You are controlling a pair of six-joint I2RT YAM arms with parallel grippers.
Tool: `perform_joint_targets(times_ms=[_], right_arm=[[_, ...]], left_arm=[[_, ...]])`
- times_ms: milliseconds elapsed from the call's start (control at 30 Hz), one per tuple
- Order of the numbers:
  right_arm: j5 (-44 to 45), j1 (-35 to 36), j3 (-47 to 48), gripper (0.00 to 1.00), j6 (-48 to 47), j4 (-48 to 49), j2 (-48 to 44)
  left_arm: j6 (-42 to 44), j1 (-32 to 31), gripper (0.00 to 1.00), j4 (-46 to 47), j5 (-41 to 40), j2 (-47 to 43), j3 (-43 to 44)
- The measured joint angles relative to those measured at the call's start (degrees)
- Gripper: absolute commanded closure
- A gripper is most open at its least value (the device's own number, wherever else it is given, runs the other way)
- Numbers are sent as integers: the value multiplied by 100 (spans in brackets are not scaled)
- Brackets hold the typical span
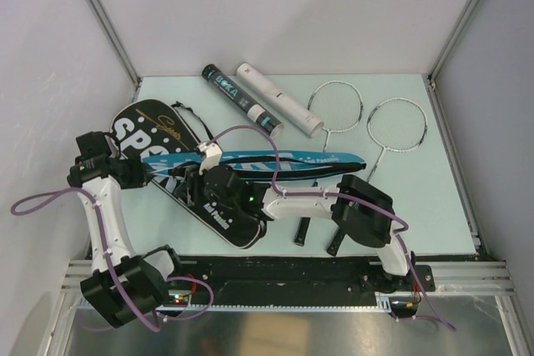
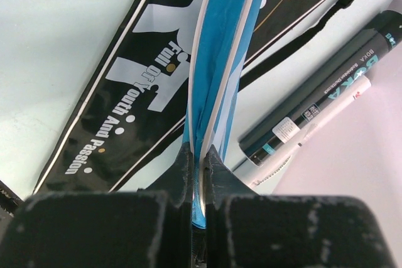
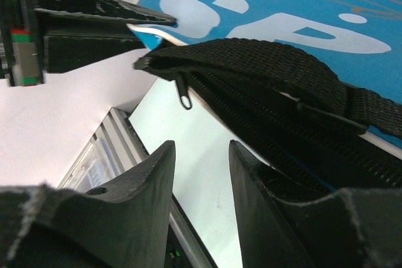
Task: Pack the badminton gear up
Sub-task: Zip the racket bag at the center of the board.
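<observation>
Fabric, soft and floppy, calls for edge grips: the black bag (image 1: 154,127) lies flat on the tabletop (image 1: 434,198). The blue bag (image 1: 284,160) stands on edge above it, its rim pinched by the left end effector (image 2: 200,155). The right end effector (image 3: 201,149) sits half-spread and empty, just below the zipper pull (image 3: 183,95), which is probably the best hold, though small and slippery.

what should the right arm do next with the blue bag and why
Probably ease the right gripper up to the zipper pull and close on it. Its jaws stand open just short of the pull, holding nothing, while the left gripper is shut on the edge of the blue bag, steadying it.
</observation>
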Motion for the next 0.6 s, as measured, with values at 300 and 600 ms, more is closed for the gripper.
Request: perform_joint_targets(times_ms=[300, 600], right_arm=[[50, -37, 341, 55, -2, -48, 175], [142, -39, 468, 57, 0, 59, 306]], left_arm=[[-120, 0, 100, 0, 44, -105, 0], [-131, 0, 100, 42, 68, -149, -118]])
